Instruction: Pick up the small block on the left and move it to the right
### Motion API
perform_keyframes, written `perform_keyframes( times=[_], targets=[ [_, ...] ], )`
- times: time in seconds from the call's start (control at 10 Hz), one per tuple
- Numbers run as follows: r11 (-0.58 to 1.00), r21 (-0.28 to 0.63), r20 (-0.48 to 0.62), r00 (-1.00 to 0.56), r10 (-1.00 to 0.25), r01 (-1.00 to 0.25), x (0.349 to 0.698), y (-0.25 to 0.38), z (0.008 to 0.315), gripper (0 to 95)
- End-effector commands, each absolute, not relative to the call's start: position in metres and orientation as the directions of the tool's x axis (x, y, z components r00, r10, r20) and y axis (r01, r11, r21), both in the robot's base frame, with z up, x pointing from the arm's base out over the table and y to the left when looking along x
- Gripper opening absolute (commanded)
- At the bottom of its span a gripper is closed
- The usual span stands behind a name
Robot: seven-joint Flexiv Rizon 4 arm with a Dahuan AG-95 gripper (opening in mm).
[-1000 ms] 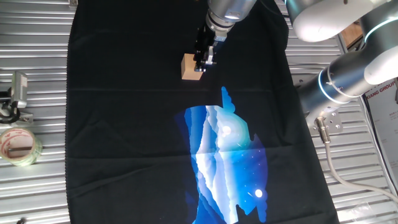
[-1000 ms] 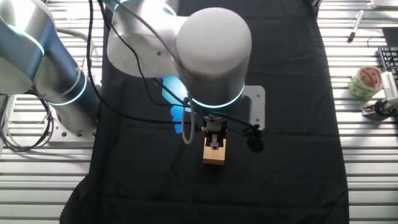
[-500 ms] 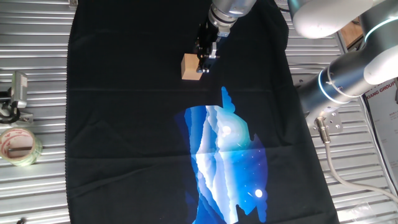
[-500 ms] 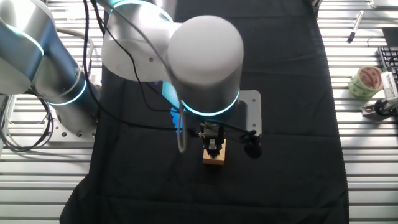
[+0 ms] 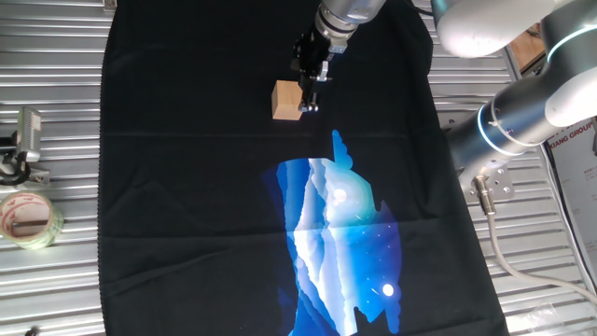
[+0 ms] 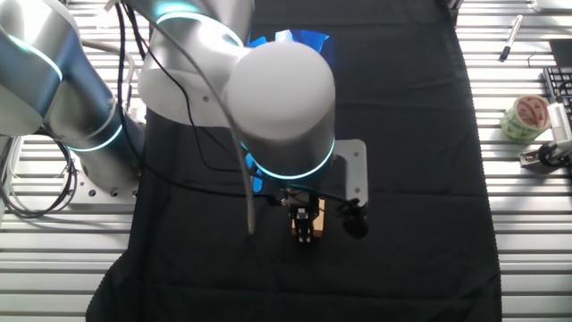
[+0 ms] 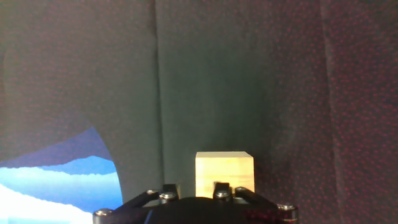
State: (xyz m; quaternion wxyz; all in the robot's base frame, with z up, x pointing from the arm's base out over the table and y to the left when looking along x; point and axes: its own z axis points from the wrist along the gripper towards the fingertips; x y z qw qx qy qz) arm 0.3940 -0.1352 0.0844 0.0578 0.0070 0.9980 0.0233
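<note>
Hand [image 5: 309, 93] at the small block [image 5: 287, 100], above it, a little to one side; finger spread not discernible. Block sits on black cloth [image 5: 187, 187] over slatted metal surface [image 5: 56, 93].

fixed views: high, opposite sides | hand view: close, downward | shared: small block [image 5: 287, 100]
</note>
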Motion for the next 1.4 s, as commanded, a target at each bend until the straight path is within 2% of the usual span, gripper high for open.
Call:
perform_keyframes(
  times=[0.1,1.4],
  targets=[
    [0.999,0.043,-0.119,-0.993,0.018,0.013,0.395,-0.135,0.081,76.0],
    [0.999,0.044,-0.164,-0.986,-0.017,-0.024,0.392,-0.146,0.065,76.0]
  ],
)
